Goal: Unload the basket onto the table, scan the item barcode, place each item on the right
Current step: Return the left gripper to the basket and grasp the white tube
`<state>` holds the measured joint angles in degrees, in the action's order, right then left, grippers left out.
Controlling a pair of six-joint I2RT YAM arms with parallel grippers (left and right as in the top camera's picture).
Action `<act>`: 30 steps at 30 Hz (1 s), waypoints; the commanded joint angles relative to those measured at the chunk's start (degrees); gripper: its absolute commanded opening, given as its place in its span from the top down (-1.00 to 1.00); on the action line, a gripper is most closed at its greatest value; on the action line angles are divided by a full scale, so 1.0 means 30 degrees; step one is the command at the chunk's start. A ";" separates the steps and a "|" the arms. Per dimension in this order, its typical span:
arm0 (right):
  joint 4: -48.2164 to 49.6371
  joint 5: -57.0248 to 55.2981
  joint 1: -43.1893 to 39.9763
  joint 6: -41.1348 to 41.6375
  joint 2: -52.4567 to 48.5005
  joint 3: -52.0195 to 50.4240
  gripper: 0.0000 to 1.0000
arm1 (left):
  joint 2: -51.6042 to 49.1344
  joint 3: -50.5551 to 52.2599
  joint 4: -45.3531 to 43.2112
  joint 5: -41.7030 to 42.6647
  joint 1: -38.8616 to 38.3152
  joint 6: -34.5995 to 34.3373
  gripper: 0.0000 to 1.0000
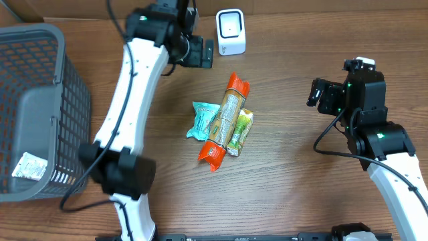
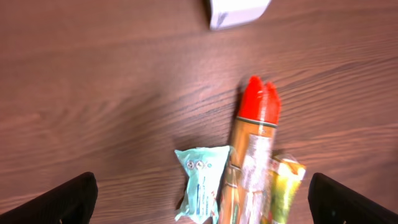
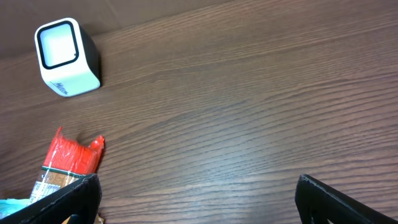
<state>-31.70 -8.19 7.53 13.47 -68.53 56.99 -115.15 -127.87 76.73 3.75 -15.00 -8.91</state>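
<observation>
Three packets lie together mid-table: a teal one [image 1: 202,120], a long orange-red one [image 1: 225,120] and a yellow-green one [image 1: 241,130]. A white barcode scanner [image 1: 231,31] stands at the far edge. My left gripper [image 1: 204,53] hovers just left of the scanner, open and holding nothing. In the left wrist view the teal packet [image 2: 200,180], orange-red packet [image 2: 252,149] and yellow-green packet [image 2: 285,190] lie below the wide jaws. My right gripper [image 1: 315,94] is open over bare table to the right of the packets. The right wrist view shows the scanner [image 3: 64,56] and the orange-red packet's end [image 3: 68,158].
A grey mesh basket [image 1: 40,100] takes up the left side of the table, with a white packet [image 1: 29,167] lying inside it. Bare wood lies between the packets and my right arm.
</observation>
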 commanded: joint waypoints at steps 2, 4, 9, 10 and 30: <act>0.0102 -0.0211 -0.0051 0.0087 0.0051 0.0401 -1.00 | 0.3082 -0.0838 0.0364 -0.0379 -0.0124 0.2149 -0.99; 0.0102 -0.0211 -0.0051 0.0087 0.0051 0.0401 -1.00 | 0.4102 -0.0838 0.0342 -0.0452 -0.0131 0.2565 -1.00; 0.0102 -0.0211 -0.0051 0.0087 0.0051 0.0401 -1.00 | 0.5486 -0.0838 0.0444 -0.0612 -0.0109 0.3818 -1.00; 0.0102 -0.0211 -0.0051 0.0087 0.0051 0.0401 -1.00 | 0.5566 -0.0838 0.0539 -0.0772 -0.0109 0.3905 -0.99; 0.0102 -0.0211 -0.0051 0.0087 0.0051 0.0401 -1.00 | 0.6608 -0.2120 0.3082 -0.4758 1.0528 -0.3526 -0.95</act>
<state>-31.66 -8.19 7.53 13.50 -68.53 56.99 -96.38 -133.19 85.03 -9.78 11.38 -12.82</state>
